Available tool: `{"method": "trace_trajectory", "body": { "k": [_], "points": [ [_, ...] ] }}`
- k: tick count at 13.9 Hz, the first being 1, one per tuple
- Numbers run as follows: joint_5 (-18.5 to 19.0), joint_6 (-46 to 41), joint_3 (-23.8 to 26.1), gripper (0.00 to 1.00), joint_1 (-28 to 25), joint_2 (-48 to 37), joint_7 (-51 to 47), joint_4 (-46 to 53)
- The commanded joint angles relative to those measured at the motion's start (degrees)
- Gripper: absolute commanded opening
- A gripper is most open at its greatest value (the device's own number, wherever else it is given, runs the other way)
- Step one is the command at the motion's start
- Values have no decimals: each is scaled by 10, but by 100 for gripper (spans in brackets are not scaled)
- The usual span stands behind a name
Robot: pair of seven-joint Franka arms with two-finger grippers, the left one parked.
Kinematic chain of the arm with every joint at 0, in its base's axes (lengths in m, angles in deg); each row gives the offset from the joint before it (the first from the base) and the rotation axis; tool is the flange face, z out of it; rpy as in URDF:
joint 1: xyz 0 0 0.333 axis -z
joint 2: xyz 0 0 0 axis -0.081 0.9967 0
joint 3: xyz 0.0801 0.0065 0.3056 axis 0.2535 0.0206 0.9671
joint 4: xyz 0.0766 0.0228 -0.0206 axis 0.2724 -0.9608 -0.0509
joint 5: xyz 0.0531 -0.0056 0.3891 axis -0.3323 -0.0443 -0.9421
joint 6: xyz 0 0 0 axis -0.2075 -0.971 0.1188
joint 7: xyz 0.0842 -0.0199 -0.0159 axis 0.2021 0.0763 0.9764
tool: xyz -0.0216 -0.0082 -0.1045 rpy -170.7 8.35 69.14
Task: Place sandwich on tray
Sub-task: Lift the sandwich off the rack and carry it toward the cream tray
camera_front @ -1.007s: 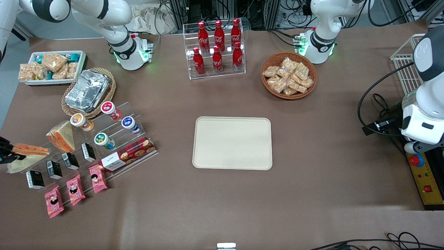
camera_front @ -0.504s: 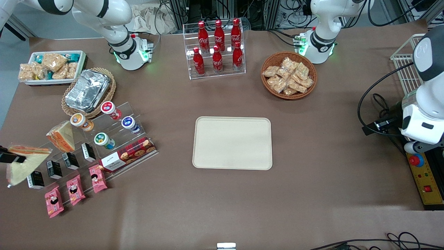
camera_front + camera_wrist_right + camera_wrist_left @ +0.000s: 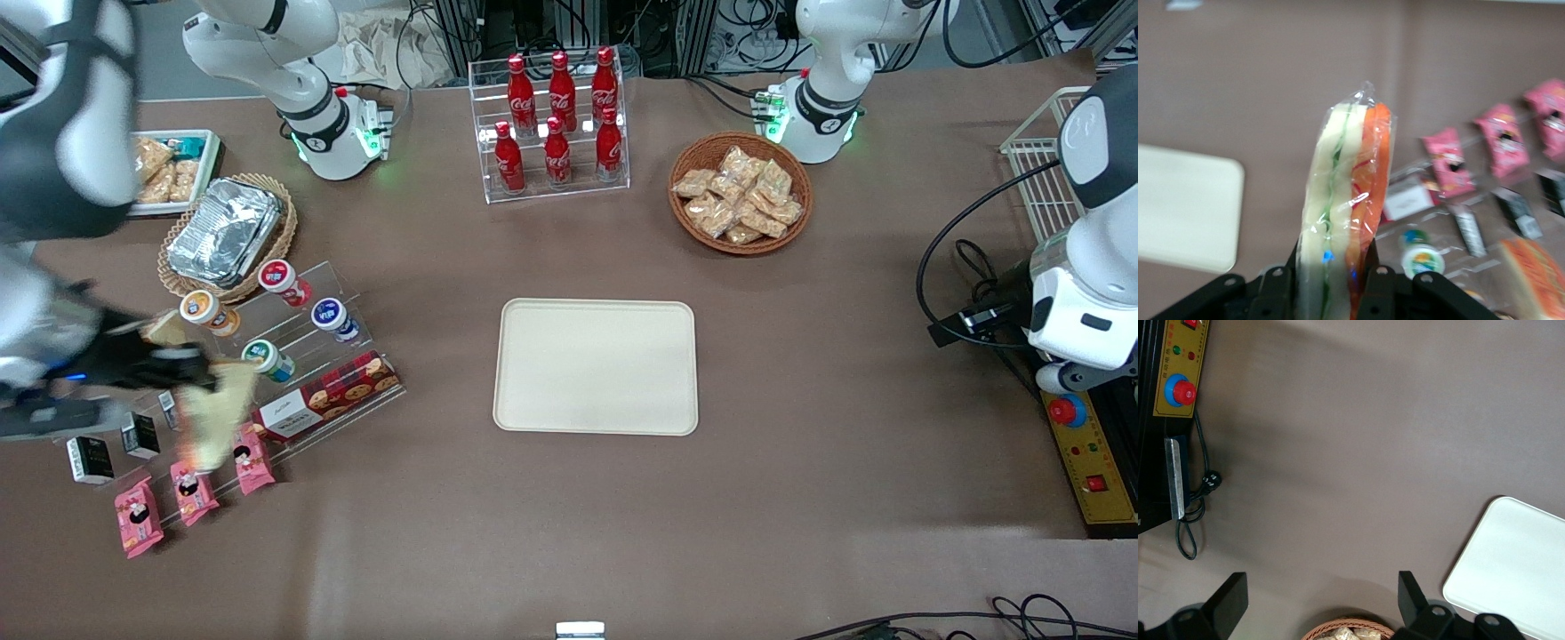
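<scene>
My right gripper (image 3: 203, 373) is shut on the sandwich (image 3: 213, 418), a long slim wedge in clear wrap. It holds the sandwich in the air above the clear stepped display stand (image 3: 293, 356) at the working arm's end of the table. In the right wrist view the sandwich (image 3: 1346, 193) shows pale bread with a green stripe and an orange-red layer, squeezed between the two black fingers (image 3: 1275, 287) of the gripper (image 3: 1331, 283). The cream-beige tray (image 3: 596, 366) lies flat mid-table, well away toward the parked arm's end, with nothing on it. It also shows in the right wrist view (image 3: 1185, 207) and the left wrist view (image 3: 1518, 567).
The stand holds small round tubs (image 3: 267, 360), black boxes (image 3: 140, 434), a red cookie box (image 3: 329, 396) and pink snack packs (image 3: 253, 458). A stubbier wedge (image 3: 164, 327) shows partly beside the arm. A foil-tray basket (image 3: 227, 236), a cola rack (image 3: 556, 124) and a wicker snack basket (image 3: 740, 191) stand farther from the camera.
The right arm has swung in from the table's edge toward the middle, carrying the sandwich over the display stand. The arm now covers part of the white snack bin and the stubbier wedge.
</scene>
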Motion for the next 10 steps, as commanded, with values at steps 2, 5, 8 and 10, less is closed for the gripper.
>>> {"method": "trace_trajectory", "body": {
  "k": [2,5,8,10],
  "points": [
    [72,32,-6,37,-123,6,9,0],
    [104,55,-5,37,-185,22,28,0],
    [107,74,-5,37,-227,50,92,-1],
    [106,99,-5,37,-258,76,141,-2]
  ]
}}
